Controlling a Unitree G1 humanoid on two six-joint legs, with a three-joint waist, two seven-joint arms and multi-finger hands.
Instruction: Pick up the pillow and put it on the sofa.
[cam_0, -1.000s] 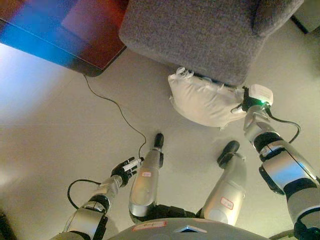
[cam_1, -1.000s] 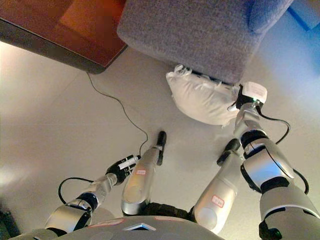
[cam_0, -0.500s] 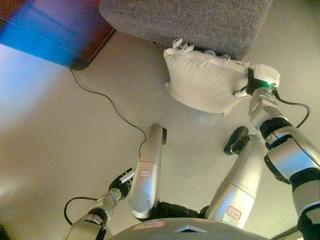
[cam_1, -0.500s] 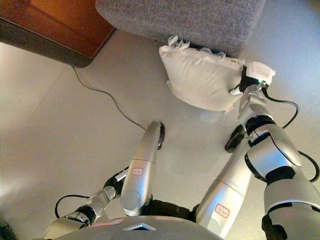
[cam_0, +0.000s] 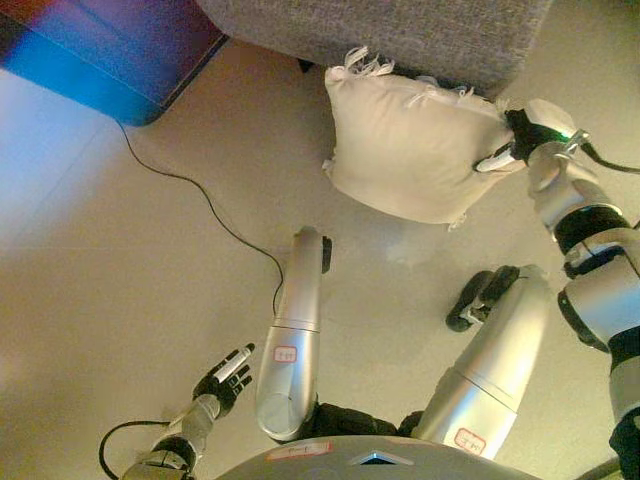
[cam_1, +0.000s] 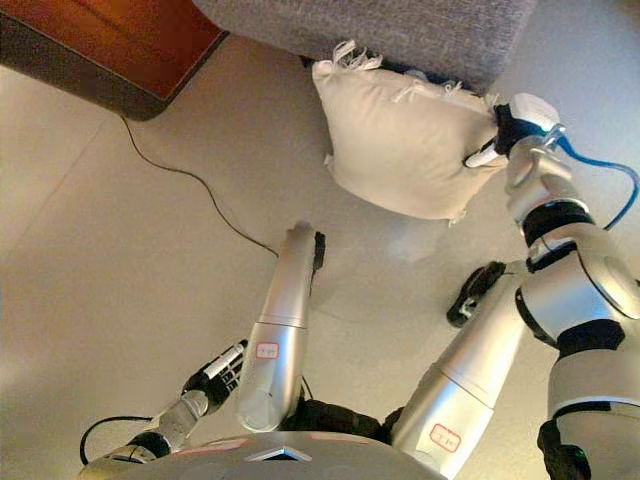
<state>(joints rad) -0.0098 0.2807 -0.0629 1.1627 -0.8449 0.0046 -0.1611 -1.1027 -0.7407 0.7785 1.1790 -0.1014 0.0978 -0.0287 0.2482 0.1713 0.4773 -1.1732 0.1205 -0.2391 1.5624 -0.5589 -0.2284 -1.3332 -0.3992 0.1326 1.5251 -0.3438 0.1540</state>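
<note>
Right hand (cam_0: 515, 143) about to grip pillow (cam_0: 410, 150) edge.

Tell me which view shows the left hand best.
The left eye view: the left hand shows whole at lower left, clear of the leg, fingers straight above the floor. In the right eye view it sits lower, tight against the leg, its fingers harder to tell apart.
</note>
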